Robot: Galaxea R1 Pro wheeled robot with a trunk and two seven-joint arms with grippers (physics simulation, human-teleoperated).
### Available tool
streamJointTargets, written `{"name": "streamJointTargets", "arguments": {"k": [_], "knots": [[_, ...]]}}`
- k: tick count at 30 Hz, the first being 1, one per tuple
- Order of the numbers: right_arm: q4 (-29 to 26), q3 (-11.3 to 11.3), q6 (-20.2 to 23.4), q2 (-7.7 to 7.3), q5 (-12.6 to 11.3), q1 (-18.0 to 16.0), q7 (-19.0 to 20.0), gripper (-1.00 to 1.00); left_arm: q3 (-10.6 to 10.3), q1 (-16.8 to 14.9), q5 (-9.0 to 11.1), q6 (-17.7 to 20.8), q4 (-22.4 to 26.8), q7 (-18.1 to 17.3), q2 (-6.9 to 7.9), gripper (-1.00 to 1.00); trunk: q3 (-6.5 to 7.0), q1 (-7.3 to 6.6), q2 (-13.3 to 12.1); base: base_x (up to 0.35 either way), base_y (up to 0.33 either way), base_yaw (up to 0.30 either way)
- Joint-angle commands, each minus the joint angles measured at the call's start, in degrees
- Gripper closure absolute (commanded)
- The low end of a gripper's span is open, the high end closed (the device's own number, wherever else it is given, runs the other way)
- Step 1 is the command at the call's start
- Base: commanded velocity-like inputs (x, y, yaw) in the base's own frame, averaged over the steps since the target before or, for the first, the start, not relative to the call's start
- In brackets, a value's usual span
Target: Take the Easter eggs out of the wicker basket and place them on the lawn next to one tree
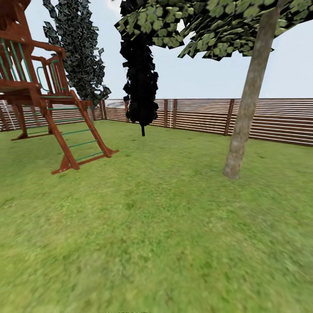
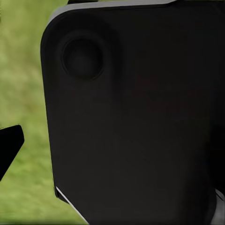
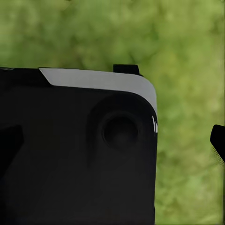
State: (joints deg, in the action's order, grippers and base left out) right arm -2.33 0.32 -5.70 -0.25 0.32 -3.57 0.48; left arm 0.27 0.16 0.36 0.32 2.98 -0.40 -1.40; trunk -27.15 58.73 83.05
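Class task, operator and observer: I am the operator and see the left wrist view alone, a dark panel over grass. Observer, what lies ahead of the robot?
Observer: A tree with a pale trunk stands on the lawn, ahead and to the right.
Operator: What is to the left?
Observer: A wooden play frame with a ladder.
Operator: And behind them?
Observer: A slatted fence, with a black-trunked tree before it.

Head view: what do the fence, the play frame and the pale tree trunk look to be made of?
The fence looks like brown horizontal wooden slats on darker posts. The play frame looks like reddish stained timber with green rungs, perhaps painted metal. The tree has a smooth, matte grey-beige trunk, bark-like.
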Motion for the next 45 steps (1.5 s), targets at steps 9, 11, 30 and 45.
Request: {"name": "streamJointTargets", "arguments": {"k": [9,11,30,45], "knots": [[0.05,0.03,-0.19,-0.01,0.03,-0.03,0.05,-1.0,0.03,0.02,0.0,0.03,0.09,-0.04,-0.01,-1.0,-0.33,0.0,0.03,0.0,0.0,0.295],[0.05,0.03,-0.19,-0.01,0.03,-0.03,0.05,-1.0,0.02,0.02,0.0,0.03,0.09,-0.04,-0.01,-1.0,-0.39,0.0,0.03,0.0,0.0,0.295],[0.05,-0.04,-0.19,-0.01,0.03,-0.03,0.05,-1.0,0.04,0.01,-0.01,0.03,0.09,-0.04,-0.01,-1.0,-0.98,0.0,0.03,0.0,0.0,0.294],[0.05,-0.04,-0.19,-0.01,0.03,-0.03,0.05,-1.0,0.05,0.02,0.02,0.03,0.09,-0.04,-0.01,-1.0,-1.45,0.0,0.03,0.0,0.0,0.293]]}}
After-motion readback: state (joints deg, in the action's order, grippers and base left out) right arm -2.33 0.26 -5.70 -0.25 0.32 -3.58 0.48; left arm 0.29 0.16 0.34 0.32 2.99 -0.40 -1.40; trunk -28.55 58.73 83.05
